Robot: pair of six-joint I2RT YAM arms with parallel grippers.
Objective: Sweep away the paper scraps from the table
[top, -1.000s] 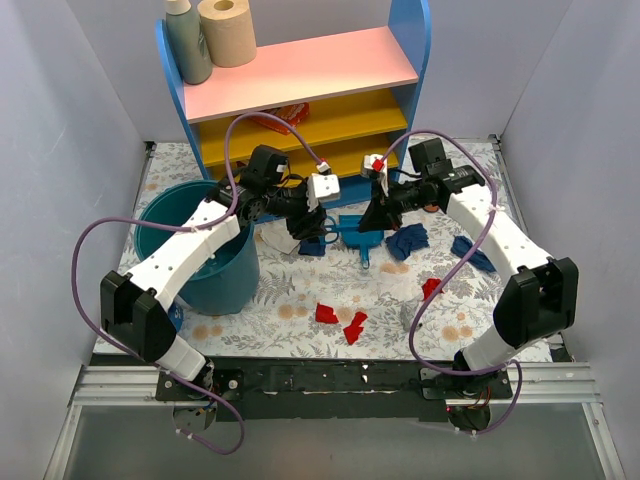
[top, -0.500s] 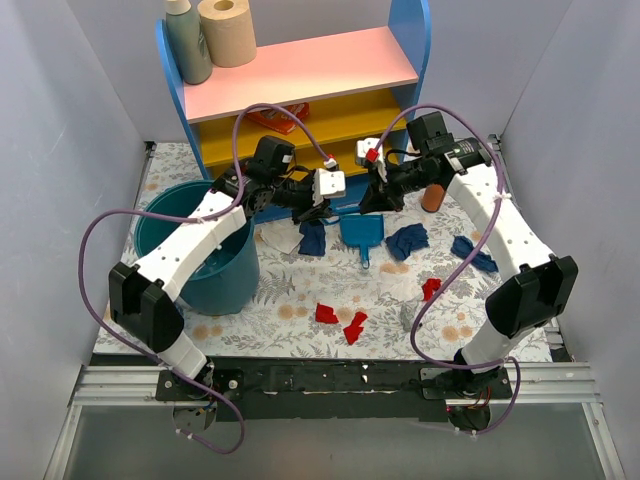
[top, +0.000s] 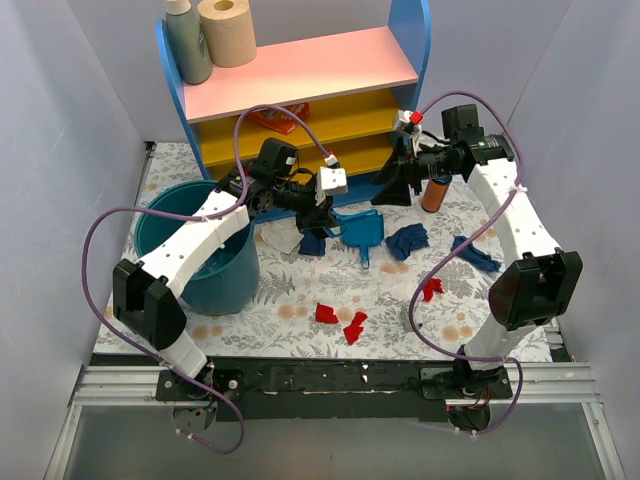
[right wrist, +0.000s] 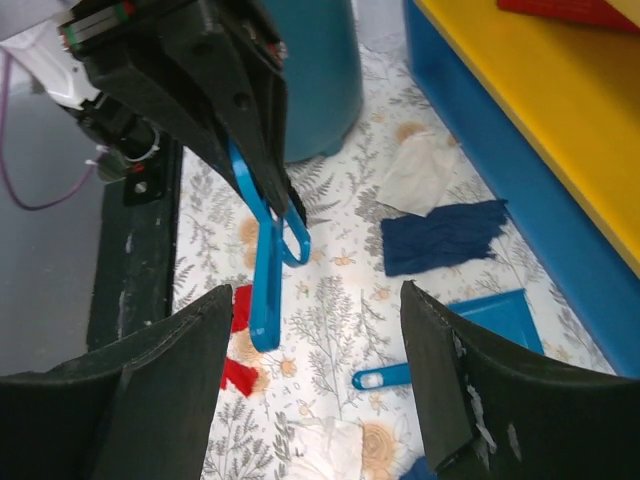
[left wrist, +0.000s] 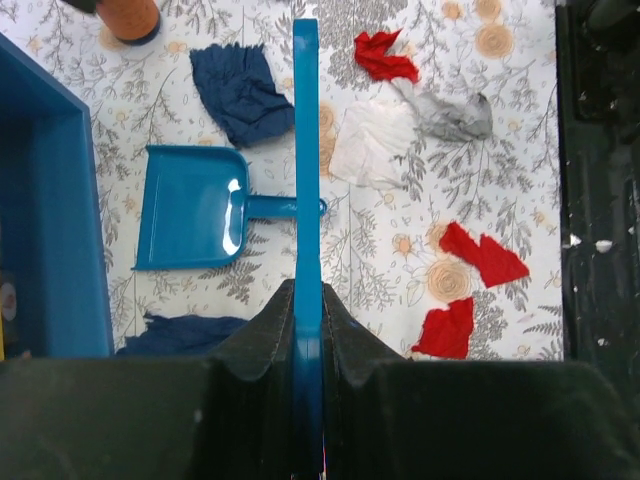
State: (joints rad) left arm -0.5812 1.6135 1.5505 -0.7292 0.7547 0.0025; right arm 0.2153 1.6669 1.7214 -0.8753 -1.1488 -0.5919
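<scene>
My left gripper (left wrist: pixel 308 290) is shut on the handle of the blue brush (left wrist: pixel 306 150), which hangs above the table (top: pixel 400 320); the right wrist view shows the brush (right wrist: pixel 265 260) in those jaws. The left gripper (top: pixel 323 214) hovers beside the blue dustpan (top: pixel 361 230), which lies flat. My right gripper (right wrist: pixel 320 400) is open and holds nothing, raised near the shelf (top: pixel 400 180). Paper scraps lie scattered: red ones (top: pixel 327 313) (top: pixel 431 288), dark blue ones (top: pixel 407 241) (top: pixel 470 252) (top: pixel 312 243), a white one (left wrist: pixel 370 140) and a grey one (left wrist: pixel 450 115).
A teal bucket (top: pixel 195 250) stands at the left under the left arm. The pink, yellow and blue shelf unit (top: pixel 300 90) closes off the back. An orange-brown cylinder (top: pixel 434 192) stands by the right gripper. The black rail (top: pixel 330 378) runs along the front.
The left gripper has shut on the brush. The right gripper has opened, let go and drawn back and to the right toward the shelf.
</scene>
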